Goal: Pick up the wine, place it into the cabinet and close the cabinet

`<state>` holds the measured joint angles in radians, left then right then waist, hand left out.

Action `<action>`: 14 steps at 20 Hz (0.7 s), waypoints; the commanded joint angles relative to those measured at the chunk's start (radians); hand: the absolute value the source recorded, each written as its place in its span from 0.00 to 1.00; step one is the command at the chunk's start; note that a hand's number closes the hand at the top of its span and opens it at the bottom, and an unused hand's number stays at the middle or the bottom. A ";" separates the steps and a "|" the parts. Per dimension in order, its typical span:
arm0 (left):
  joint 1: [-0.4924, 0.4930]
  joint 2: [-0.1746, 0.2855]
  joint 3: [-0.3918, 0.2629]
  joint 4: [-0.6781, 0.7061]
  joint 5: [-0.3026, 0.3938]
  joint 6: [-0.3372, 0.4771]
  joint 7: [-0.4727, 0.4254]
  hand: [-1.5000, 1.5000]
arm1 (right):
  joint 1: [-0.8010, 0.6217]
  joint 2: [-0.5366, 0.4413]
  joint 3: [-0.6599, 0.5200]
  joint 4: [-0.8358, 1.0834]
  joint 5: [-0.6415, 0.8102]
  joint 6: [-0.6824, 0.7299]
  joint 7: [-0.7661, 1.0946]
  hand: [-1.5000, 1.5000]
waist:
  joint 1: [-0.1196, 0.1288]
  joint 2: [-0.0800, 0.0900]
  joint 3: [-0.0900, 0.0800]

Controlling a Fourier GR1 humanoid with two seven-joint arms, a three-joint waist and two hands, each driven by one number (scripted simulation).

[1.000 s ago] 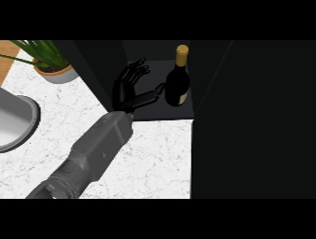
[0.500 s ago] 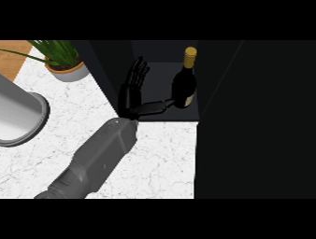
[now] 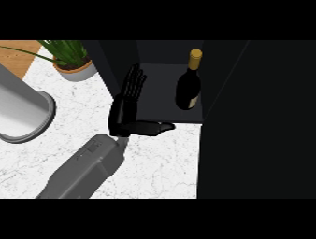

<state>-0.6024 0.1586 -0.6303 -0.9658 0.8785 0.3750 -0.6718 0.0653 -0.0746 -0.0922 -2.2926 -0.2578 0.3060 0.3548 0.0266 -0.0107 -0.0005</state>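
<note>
The wine bottle [image 3: 188,88], dark with a gold cap, stands upright inside the dark open cabinet [image 3: 157,79], near its right wall. My left hand [image 3: 125,109] is at the cabinet's front left, to the left of the bottle and apart from it. It is open, with the fingers straight and pointing into the cabinet and the thumb sticking out to the right along the shelf's front edge. It holds nothing. My grey forearm [image 3: 85,170] comes in from the lower left. My right hand does not show.
A large dark panel [image 3: 271,116] fills the right side of the view beside the cabinet opening. A big grey cylinder [image 3: 9,102] stands at the left on the white marble counter [image 3: 154,163]. A potted plant [image 3: 71,60] sits at the back left.
My left hand's fingers have straightened and the hand has drawn slightly away from the bottle, which stays upright in the cabinet. The whole scene has shifted right in the view.
</note>
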 commanded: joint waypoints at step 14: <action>0.486 0.303 -0.089 -0.944 -0.185 0.241 0.227 0.00 | -0.002 -0.017 0.075 -0.041 0.035 0.034 0.040 1.00 | -0.018 0.008 0.001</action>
<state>-0.2221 0.4163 -0.7136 -1.7838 0.7359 0.6046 -0.4435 0.0454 -0.0820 -0.0576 -2.3288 -0.2524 0.3058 0.3980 0.0114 -0.0044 0.0004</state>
